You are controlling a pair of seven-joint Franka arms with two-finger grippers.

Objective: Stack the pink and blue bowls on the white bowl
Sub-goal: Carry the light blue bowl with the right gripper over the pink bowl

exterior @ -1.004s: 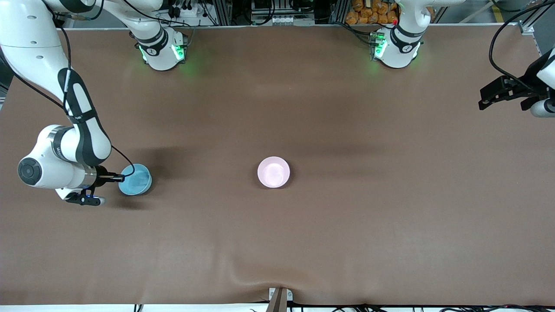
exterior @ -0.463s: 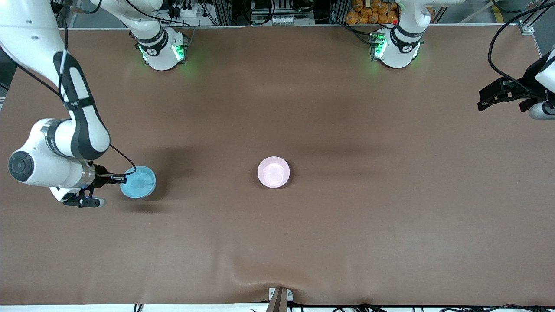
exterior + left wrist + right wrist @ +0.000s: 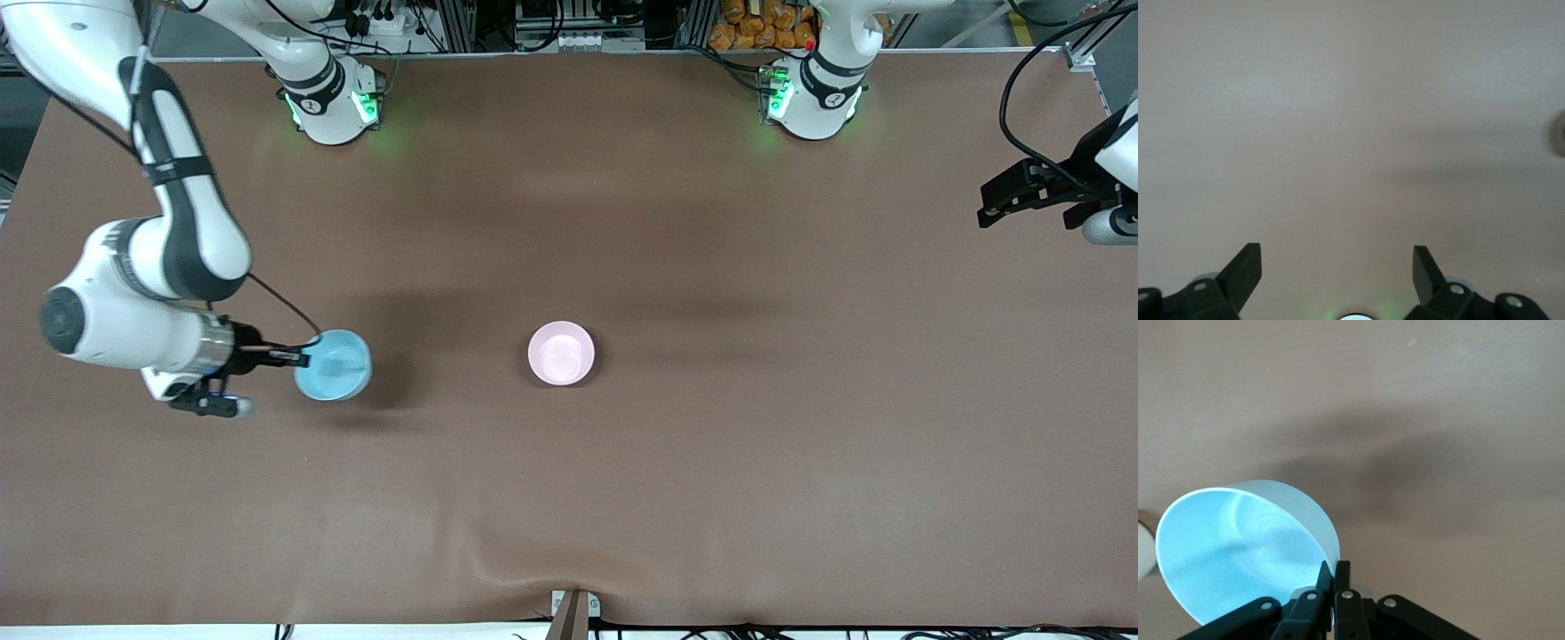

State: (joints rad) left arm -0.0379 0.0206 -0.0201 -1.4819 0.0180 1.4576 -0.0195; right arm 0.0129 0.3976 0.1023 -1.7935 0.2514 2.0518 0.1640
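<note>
The right gripper (image 3: 298,359) pinched the rim of the blue bowl (image 3: 333,365), held tilted in the air above the table (image 3: 711,462) toward the right arm's end. The pink bowl (image 3: 561,353) sat upright mid-table; whether a white bowl lay under it, I couldn't tell. The left gripper (image 3: 1337,267) waited, fingers spread, over its own end.

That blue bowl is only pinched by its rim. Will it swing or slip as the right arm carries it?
The right gripper clamps a single spot on the blue bowl rim, so it may pivot or tilt under quick moves. Its wall looks thin and smooth, so probably light but somewhat slippery. It keeps its round shape in the pinch, suggesting fair stiffness.
</note>
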